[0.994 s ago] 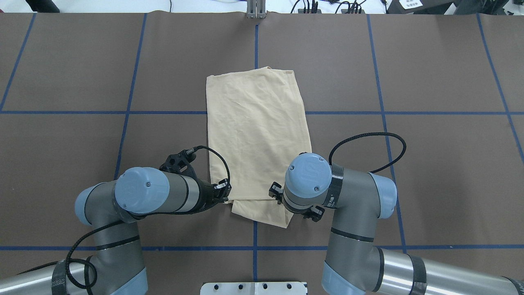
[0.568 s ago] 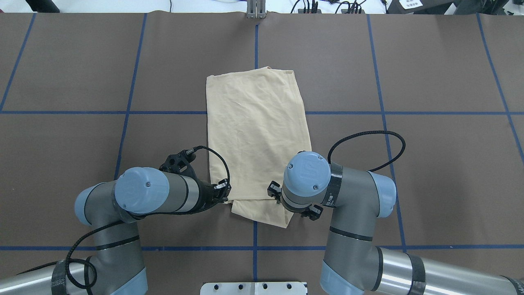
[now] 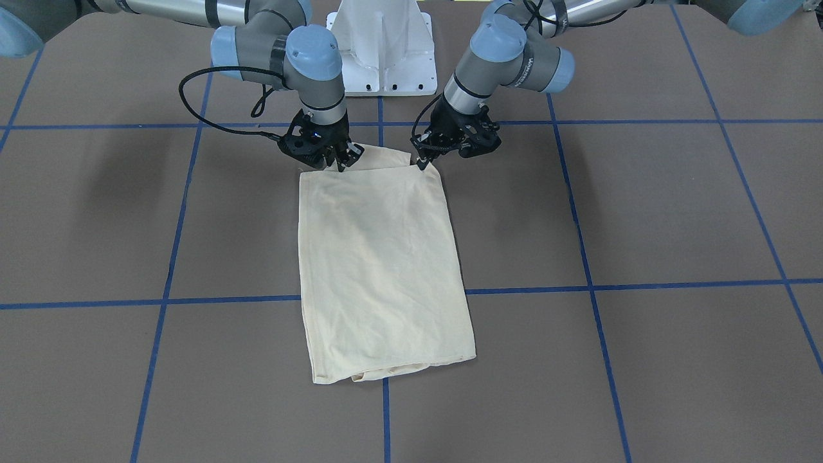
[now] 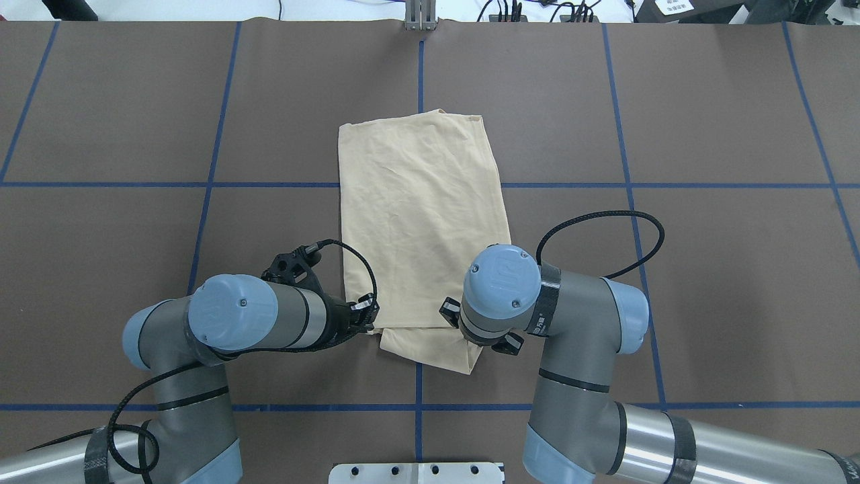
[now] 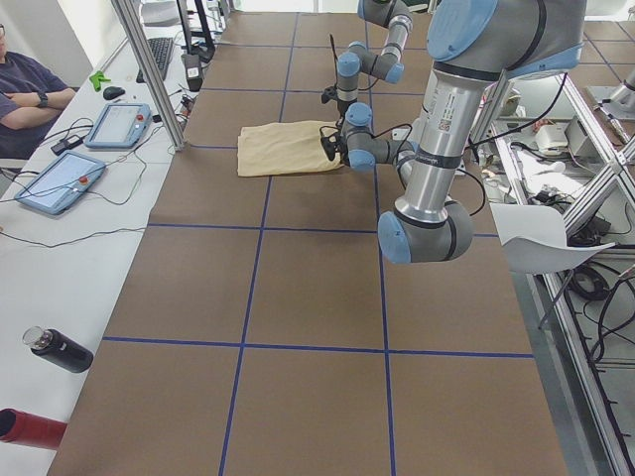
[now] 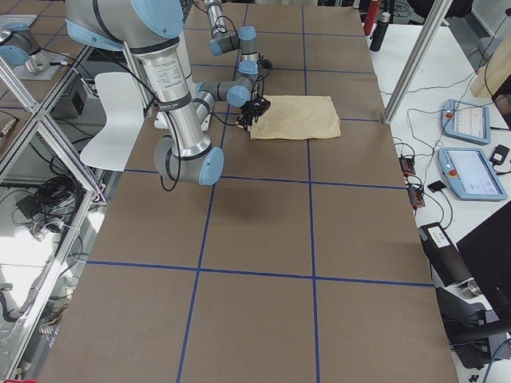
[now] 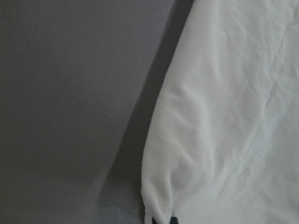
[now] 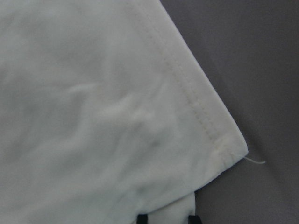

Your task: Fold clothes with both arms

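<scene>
- Shirt [image 4: 423, 215] cloth is gathered into a tight pinch between the left arm's fingers [image 3: 421, 163]; in the left wrist view the two dark tips sit close together at the fabric's edge, clenched on it.
- The right arm's fingers [image 8: 142, 219] stand apart, closing, with a lower flap of the cloth between their tips. Just beside them is a stitched hem corner with a loose thread [image 8: 254, 161].
- Both sets of fingers are at the shirt's end nearest the robot, one at each corner.
- The pale cream-yellow shirt is folded into a long rectangle and lies flat at the middle of the tabletop [image 4: 672, 101]. At the near end an under layer sticks out at a slant.
- The left arm [image 4: 235, 316] and right arm [image 4: 578, 323] bend down over that near end, black cables looping off their wrists.
- The tabletop is covered in brown and marked into squares by blue tape lines [image 4: 134, 183]. The shirt lies across one crossing.
- A white pedestal base [image 3: 382, 45] stands behind the arms.
- Lettering [image 5: 444, 104] runs along the left arm's silver tube, too small to read.
- Along the far side a white bench holds two teach pendants [image 5: 124, 124], a black bottle [image 5: 58, 349] and a red bottle [image 5: 25, 426]. A seated person [image 5: 25, 89] rests folded arms there.
- A white chair [image 6: 112, 112] stands by the robot's side.
</scene>
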You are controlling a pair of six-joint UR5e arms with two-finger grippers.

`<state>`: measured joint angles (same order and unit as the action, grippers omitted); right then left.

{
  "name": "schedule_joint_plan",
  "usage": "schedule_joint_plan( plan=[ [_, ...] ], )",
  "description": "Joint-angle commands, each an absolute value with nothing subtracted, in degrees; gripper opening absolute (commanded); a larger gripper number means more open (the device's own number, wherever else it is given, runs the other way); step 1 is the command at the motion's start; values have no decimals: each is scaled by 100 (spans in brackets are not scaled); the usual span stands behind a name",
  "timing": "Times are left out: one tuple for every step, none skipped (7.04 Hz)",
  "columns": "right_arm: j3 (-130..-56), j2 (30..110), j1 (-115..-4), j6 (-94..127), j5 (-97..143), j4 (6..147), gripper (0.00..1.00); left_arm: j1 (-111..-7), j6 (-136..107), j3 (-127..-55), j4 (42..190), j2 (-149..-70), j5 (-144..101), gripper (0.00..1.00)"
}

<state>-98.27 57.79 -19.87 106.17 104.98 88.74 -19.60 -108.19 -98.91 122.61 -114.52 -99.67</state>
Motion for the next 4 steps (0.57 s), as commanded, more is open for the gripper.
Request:
schedule_joint_plan(
  plan=[
    [-9817,5775,-1986,10617,10494,8877,0,-1960,-10819,-9888,12261,-11452,-9967,0],
    [-9817,5774,-1986,10617,10494,8877,0,-1960,-10819,-9888,12261,-11452,-9967,0],
    [-9826,5757,-2004,10617,10503,8877,0,-1960,-10819,-9888,12261,-11452,-9967,0],
    [-9878,5757,-2039,10617,10520,8886,0,-1960,-10819,-9896,12261,-11452,-9967,0]
  ],
)
